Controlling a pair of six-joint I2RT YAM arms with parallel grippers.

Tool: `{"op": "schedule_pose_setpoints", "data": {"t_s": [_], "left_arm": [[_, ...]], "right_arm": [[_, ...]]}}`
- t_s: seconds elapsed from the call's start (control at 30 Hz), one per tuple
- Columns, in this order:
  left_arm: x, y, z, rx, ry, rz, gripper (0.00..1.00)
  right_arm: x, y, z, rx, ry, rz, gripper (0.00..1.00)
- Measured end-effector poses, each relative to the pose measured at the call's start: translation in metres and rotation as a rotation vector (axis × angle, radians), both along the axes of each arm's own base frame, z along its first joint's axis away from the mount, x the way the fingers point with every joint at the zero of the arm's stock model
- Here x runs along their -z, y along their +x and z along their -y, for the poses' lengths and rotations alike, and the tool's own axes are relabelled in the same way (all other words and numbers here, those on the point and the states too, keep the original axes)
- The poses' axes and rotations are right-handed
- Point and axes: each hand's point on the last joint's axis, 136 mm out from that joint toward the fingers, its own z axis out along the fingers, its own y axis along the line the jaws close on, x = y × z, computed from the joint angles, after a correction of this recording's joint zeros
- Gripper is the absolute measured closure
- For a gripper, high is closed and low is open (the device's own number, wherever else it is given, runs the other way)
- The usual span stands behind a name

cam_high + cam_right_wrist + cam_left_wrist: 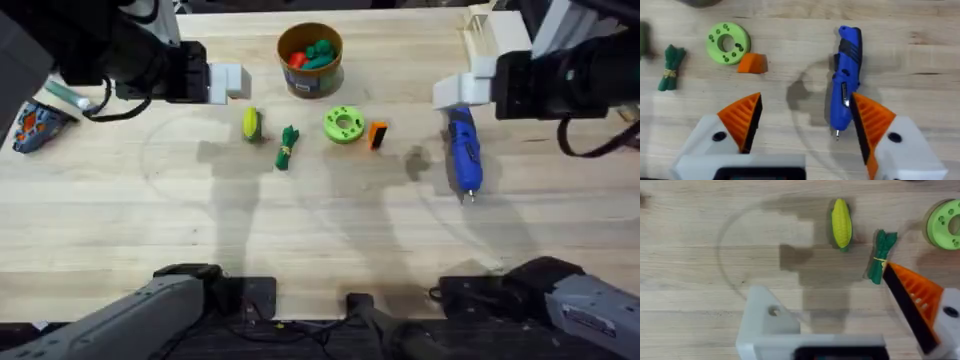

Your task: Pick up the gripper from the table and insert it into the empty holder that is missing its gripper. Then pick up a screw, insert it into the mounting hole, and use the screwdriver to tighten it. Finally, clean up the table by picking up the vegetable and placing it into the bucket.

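The small orange gripper [377, 134] [752, 63] lies on the table [320, 210] beside a green disc [343, 124]. My left gripper [235, 82] [835, 305] hovers open above the table's left part. One side of it is the bare white holder [765, 317] with its mounting hole [774, 311]; the other carries an orange tip. A corn vegetable [251, 123] [841, 222] and a green bundle vegetable [288, 148] [881, 256] lie ahead of it. My right gripper [455, 92] [807, 122] is open above the blue screwdriver [464, 152] [845, 80]. The bucket [310, 60] stands at the back. No screw is discernible.
The bucket holds red and green toy vegetables. A blue and orange object [35, 125] lies at the far left edge. A pale wooden rack [485, 30] stands at the back right. Bare planks stretch across the table's front half.
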Motion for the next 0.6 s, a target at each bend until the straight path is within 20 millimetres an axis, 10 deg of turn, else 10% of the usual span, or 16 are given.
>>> {"op": "schedule_pose_setpoints", "data": {"t_s": [0.6], "left_arm": [[0.004,-0.009,0.019,0.065,0.001,-0.038,0.015]], "right_arm": [[0.0,0.0,-0.001,0.028,0.014,0.0,0.01]]}}
